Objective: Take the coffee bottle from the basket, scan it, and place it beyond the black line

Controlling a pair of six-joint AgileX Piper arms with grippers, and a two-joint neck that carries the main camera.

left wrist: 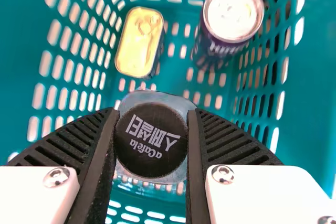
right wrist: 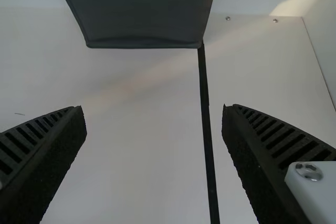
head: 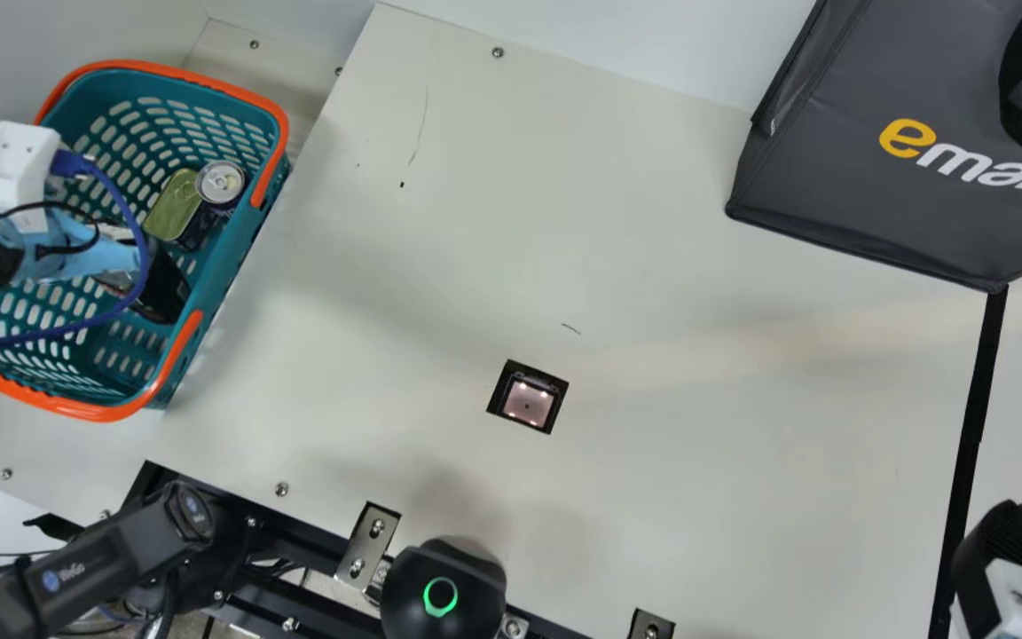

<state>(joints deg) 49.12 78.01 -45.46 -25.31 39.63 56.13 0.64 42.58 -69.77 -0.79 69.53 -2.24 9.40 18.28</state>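
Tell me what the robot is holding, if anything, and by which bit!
The left gripper holds the coffee bottle by the sides of its black cap. The right gripper holds nothing.

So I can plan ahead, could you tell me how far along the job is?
Done: the left pincer is at the round, black-capped coffee bottle. In hand: it appears clamped around the cap, inside the teal plastic basket. Left: lifting out, scanning at the square scanner window, and placing past the black line.
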